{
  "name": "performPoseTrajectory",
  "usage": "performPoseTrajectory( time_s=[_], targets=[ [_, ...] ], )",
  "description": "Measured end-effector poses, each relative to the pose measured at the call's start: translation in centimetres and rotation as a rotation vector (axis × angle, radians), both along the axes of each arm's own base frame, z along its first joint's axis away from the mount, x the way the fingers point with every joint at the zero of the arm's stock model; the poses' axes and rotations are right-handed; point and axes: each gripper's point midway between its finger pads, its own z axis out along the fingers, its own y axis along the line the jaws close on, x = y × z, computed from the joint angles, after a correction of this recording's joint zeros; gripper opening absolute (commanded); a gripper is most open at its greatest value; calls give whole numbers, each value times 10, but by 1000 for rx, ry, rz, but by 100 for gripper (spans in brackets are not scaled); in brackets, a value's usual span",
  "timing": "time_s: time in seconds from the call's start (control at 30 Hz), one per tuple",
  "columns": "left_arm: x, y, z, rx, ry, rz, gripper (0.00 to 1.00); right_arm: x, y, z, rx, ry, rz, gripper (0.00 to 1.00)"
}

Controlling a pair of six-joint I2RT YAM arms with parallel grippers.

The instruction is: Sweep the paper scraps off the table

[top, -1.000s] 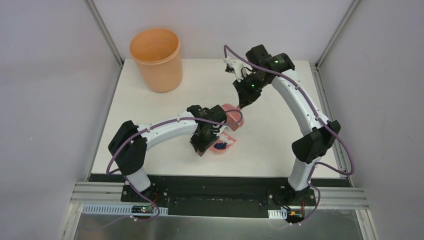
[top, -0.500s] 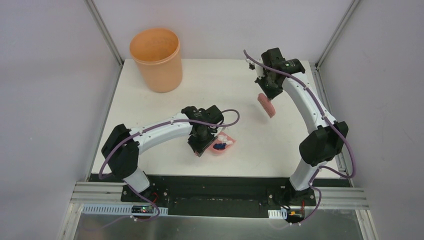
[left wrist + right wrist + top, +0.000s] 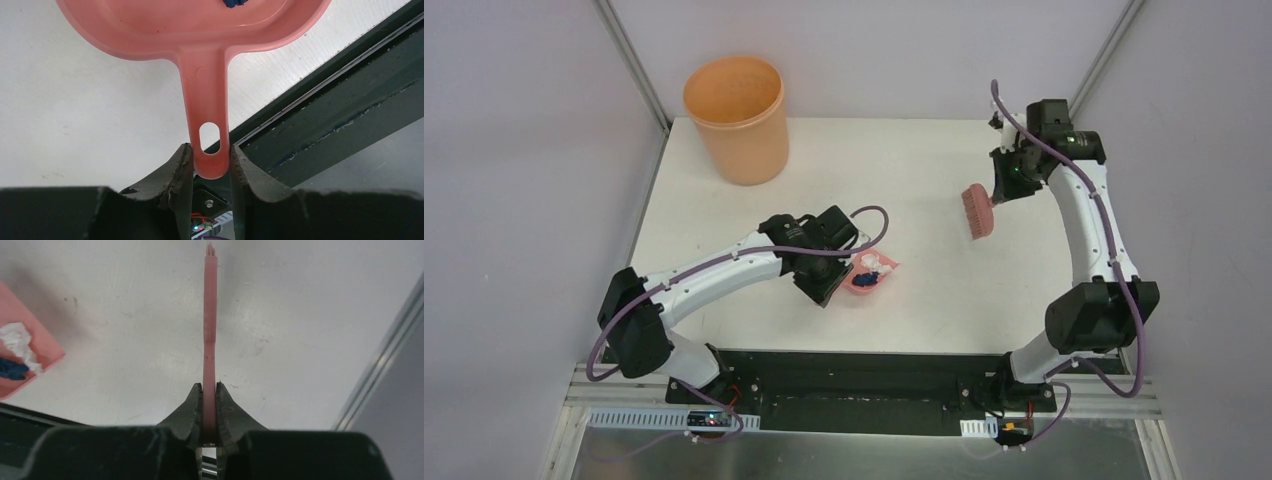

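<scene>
Sweeping looks finished — paper scraps (image 3: 868,265) lie in the dustpan (image 3: 200,30), its handle clamped by the left gripper (image 3: 210,150); right gripper (image 3: 209,387) pinches the hand brush (image 3: 976,210). Next — carry the dustpan level to the orange bucket (image 3: 736,120)

Salmon-pink plastic dustpan (image 3: 871,277) by the front edge, salmon-pink hand brush (image 3: 976,210) toward the right edge, round orange plastic bucket (image 3: 736,118) at the far left corner of the flat white table (image 3: 944,300).
Small crumpled paper scraps (image 3: 867,267) inside the dustpan, its handle toward the front edge, clamped in the left gripper (image 3: 210,165). Brush in the right gripper (image 3: 209,390), right of the dustpan, farther back, well apart.
</scene>
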Motion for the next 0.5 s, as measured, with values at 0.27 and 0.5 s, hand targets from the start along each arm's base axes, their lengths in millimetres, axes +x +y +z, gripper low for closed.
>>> performPoseTrajectory(
  time_s=[0.27,0.5],
  targets=[
    [3,11,23,-59,-102,63,0,-36,44,-6,381,166,95,0],
    [15,26,54,-118,-255,150,0,-77,88,-48,701,538,177,0]
  ],
)
